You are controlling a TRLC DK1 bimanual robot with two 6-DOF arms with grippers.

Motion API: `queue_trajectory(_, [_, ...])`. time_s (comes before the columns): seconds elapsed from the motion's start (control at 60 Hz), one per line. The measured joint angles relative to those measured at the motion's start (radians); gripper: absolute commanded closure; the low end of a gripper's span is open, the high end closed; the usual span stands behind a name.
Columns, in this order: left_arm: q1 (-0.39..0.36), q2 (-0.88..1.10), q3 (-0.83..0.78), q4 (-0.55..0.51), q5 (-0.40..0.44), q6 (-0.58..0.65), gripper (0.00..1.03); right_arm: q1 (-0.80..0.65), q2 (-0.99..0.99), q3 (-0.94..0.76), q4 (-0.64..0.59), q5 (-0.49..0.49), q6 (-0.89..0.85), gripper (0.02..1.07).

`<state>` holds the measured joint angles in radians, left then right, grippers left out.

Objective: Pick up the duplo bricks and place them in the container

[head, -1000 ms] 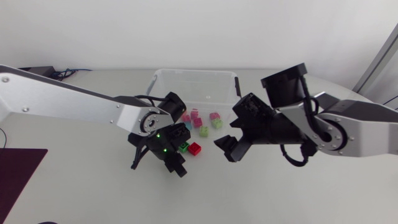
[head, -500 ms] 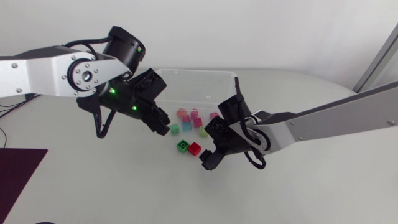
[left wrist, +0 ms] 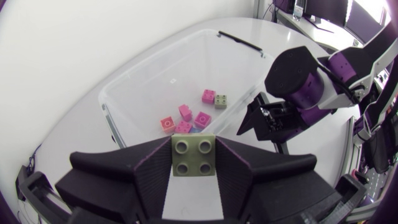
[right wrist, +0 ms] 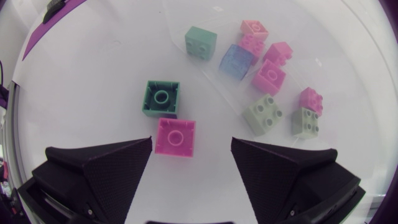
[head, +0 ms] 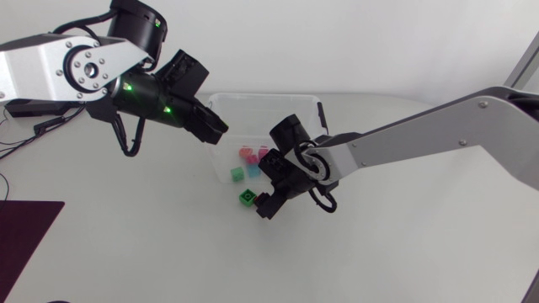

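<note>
A pale, plain counter (head: pixel 126 252) carries a dark maroon mat (head: pixel 25 240) lying flat at its left edge, well apart from thin black cables (head: pixel 44 124) trailing near the far left side.

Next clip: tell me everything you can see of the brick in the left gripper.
The pale green brick is a square two-by-two block of smooth plastic, and its four round studs face the wrist camera. The left gripper is shut on it, with one black finger against each of two opposite sides, so it is held off the table. Ahead of it lies the clear container. The head view hides the brick behind the gripper.
</note>
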<state>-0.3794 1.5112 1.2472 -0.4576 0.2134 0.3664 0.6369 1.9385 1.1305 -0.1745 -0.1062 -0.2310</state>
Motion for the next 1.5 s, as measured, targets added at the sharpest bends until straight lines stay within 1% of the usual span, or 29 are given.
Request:
queue_trajectory(0.117, [0.009, 0.011, 0.044, 0.037, 0.023, 0.000, 0.78, 0.017, 0.002, 0.024, -0.032, 0.004, 0.001, 0.24])
queue_trajectory(0.183, [0.009, 0.023, 0.064, 0.058, 0.033, 0.000, 0.78, 0.025, 0.007, 0.041, -0.055, 0.004, 0.001, 0.31])
queue_trajectory(0.267, [0.009, 0.049, 0.091, 0.068, 0.041, 0.000, 0.78, 0.035, 0.019, 0.064, -0.093, 0.003, 0.007, 0.34])
queue_trajectory(0.4, [0.011, 0.069, 0.101, 0.069, 0.049, -0.002, 0.78, 0.037, 0.028, 0.082, -0.143, 0.003, 0.019, 0.34])
queue_trajectory(0.517, [0.017, 0.069, 0.102, 0.073, 0.061, -0.004, 0.78, 0.037, 0.036, 0.090, -0.166, 0.000, 0.024, 0.60])
queue_trajectory(0.533, [0.019, 0.069, 0.102, 0.074, 0.063, -0.004, 0.78, 0.038, 0.039, 0.093, -0.171, -0.001, 0.026, 0.61])
queue_trajectory(0.55, [0.020, 0.069, 0.102, 0.074, 0.064, -0.004, 0.78, 0.039, 0.042, 0.096, -0.171, -0.001, 0.026, 0.70])
queue_trajectory(0.567, [0.023, 0.069, 0.102, 0.074, 0.066, -0.004, 0.78, 0.041, 0.047, 0.101, -0.176, -0.001, 0.030, 0.76])
queue_trajectory(0.583, [0.024, 0.069, 0.102, 0.074, 0.067, -0.004, 0.78, 0.043, 0.052, 0.106, -0.179, -0.001, 0.031, 0.81])
queue_trajectory(0.6, [0.025, 0.069, 0.102, 0.074, 0.067, -0.004, 0.78, 0.044, 0.057, 0.111, -0.182, -0.001, 0.034, 0.82])
queue_trajectory(0.833, [0.027, 0.069, 0.102, 0.076, 0.068, -0.004, 0.78, 0.056, 0.069, 0.117, -0.187, -0.008, 0.056, 0.82])
queue_trajectory(0.95, [0.027, 0.074, 0.104, 0.105, 0.076, -0.004, 0.78, 0.056, 0.037, 0.066, -0.159, -0.004, 0.068, 0.82])
queue_trajectory(1.05, [0.023, 0.103, 0.111, 0.148, 0.077, -0.008, 0.74, 0.058, -0.031, -0.015, -0.164, 0.003, 0.071, 0.82])
queue_trajectory(1.067, [0.023, 0.111, 0.115, 0.153, 0.077, -0.009, 0.74, 0.058, -0.045, -0.028, -0.167, 0.003, 0.071, 0.82])
queue_trajectory(1.117, [0.023, 0.148, 0.132, 0.162, 0.077, -0.019, 0.64, 0.062, -0.098, -0.065, -0.174, 0.007, 0.071, 0.82])
queue_trajectory(1.133, [0.023, 0.157, 0.136, 0.164, 0.077, -0.021, 0.52, 0.062, -0.112, -0.071, -0.177, 0.007, 0.072, 0.82])
queue_trajectory(1.15, [0.023, 0.171, 0.143, 0.165, 0.078, -0.027, 0.49, 0.063, -0.130, -0.077, -0.183, 0.007, 0.071, 0.82])
queue_trajectory(1.167, [0.023, 0.180, 0.148, 0.165, 0.078, -0.027, 0.34, 0.063, -0.143, -0.080, -0.188, 0.007, 0.071, 0.82])
queue_trajectory(1.183, [0.023, 0.191, 0.153, 0.165, 0.077, -0.029, 0.30, 0.063, -0.164, -0.084, -0.194, 0.008, 0.071, 0.82])
queue_trajectory(1.2, [0.023, 0.202, 0.158, 0.166, 0.077, -0.031, 0.19, 0.064, -0.179, -0.086, -0.198, 0.007, 0.072, 0.82])
queue_trajectory(1.217, [0.023, 0.215, 0.162, 0.167, 0.077, -0.031, 0.14, 0.064, -0.202, -0.087, -0.203, 0.008, 0.071, 0.82])
queue_trajectory(1.233, [0.023, 0.223, 0.164, 0.169, 0.077, -0.031, 0.10, 0.064, -0.216, -0.087, -0.209, 0.008, 0.071, 0.82])
queue_trajectory(1.283, [0.023, 0.246, 0.166, 0.169, 0.077, -0.031, 0.06, 0.063, -0.266, -0.087, -0.218, 0.010, 0.071, 0.82])
queue_trajectory(1.4, [0.026, 0.258, 0.165, 0.169, 0.077, -0.031, 0.05, 0.056, -0.373, -0.087, -0.241, 0.026, 0.071, 0.82])
queue_trajectory(1.5, [0.034, 0.204, 0.126, 0.172, 0.077, -0.031, 0.05, 0.026, -0.440, -0.071, -0.283, 0.028, 0.071, 0.82])
